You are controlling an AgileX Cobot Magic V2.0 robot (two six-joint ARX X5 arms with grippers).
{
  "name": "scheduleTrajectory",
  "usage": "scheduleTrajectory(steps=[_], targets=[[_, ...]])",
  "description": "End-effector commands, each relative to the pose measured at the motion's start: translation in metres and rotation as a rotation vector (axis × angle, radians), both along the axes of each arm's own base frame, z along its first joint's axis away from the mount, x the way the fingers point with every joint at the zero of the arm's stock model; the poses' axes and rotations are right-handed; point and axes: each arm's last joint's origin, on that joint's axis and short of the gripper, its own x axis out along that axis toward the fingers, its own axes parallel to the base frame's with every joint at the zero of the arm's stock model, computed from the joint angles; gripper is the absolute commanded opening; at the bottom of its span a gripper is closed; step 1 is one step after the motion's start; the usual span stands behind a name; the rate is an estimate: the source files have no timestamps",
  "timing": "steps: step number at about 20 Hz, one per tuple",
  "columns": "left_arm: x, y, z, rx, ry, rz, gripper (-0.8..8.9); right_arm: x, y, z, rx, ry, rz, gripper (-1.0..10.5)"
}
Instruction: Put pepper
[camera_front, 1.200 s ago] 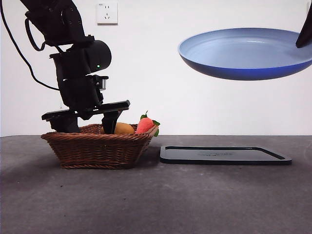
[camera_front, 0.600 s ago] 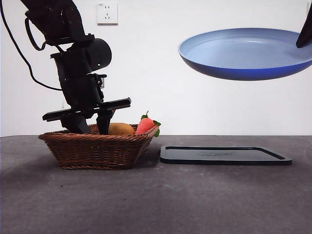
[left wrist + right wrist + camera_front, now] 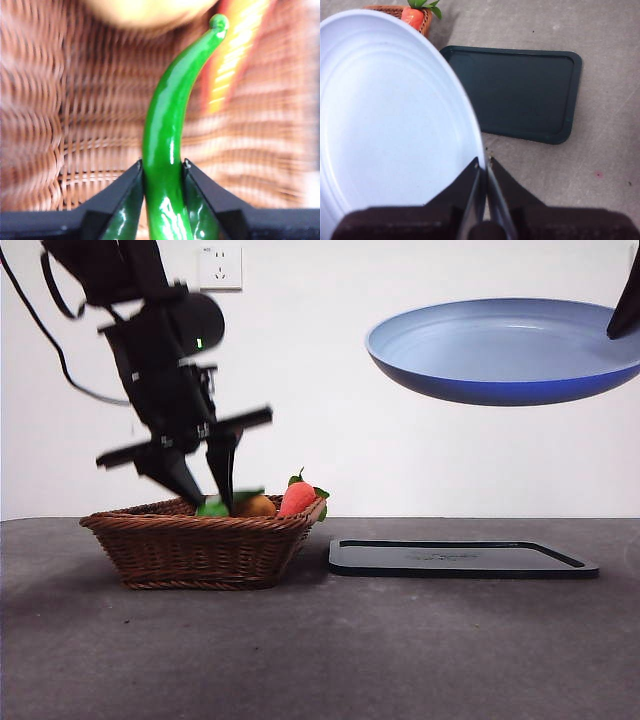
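Left gripper (image 3: 205, 502) sat over the basket (image 3: 200, 548), jaws clamped on the pepper (image 3: 167, 145). In the left wrist view the pepper ran up between the two jaws, glossy green, curved, its tip near a tan item (image 3: 150, 12) and a red-orange item (image 3: 235, 55), basket weave behind. In the front view only a bit of green (image 3: 212, 508) showed at the jaw tips, about level with the basket rim; arm blurred. Tan item (image 3: 258, 506) and red-orange item with green leaves (image 3: 297, 497) lay in the basket's right part. Right gripper (image 3: 484, 172) had its jaws pinched narrow on the rim of the blue plate (image 3: 390, 125), holding it high in the air, above the black tray (image 3: 460, 558). Tray lay flat on the table (image 3: 400, 650), just right of the basket.
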Motion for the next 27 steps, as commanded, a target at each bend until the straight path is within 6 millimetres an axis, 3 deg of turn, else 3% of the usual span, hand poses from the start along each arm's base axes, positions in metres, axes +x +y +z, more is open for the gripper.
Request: scheduleTrajectory(steps=[1,6,10,15,19,23,27], targets=[[-0.003,-0.002,0.021,-0.041,-0.052,-0.022,1.10,0.007,0.001,0.001,0.006,-0.003,0.002,0.0],[-0.029,-0.008,0.070,-0.176,-0.142,-0.150,1.10,0.028,0.003,-0.020,0.021,0.111,-0.015,0.0],[-0.056,-0.035,0.090,-0.237,-0.178,-0.313,1.11,0.051,0.011,-0.046,0.087,0.233,0.004,0.0],[-0.083,-0.083,0.083,-0.124,-0.221,-0.469,1.11,0.070,0.035,-0.071,0.131,0.325,0.040,0.0],[-0.089,-0.105,0.061,-0.023,-0.207,-0.534,1.11,0.071,0.050,-0.071,0.148,0.309,0.070,0.0],[-0.082,-0.113,0.039,0.009,-0.151,-0.542,1.13,0.070,0.052,-0.071,0.146,0.310,0.078,0.0],[-0.080,-0.114,0.034,0.030,-0.144,-0.533,1.46,0.070,0.052,-0.071,0.145,0.316,0.078,0.0]])
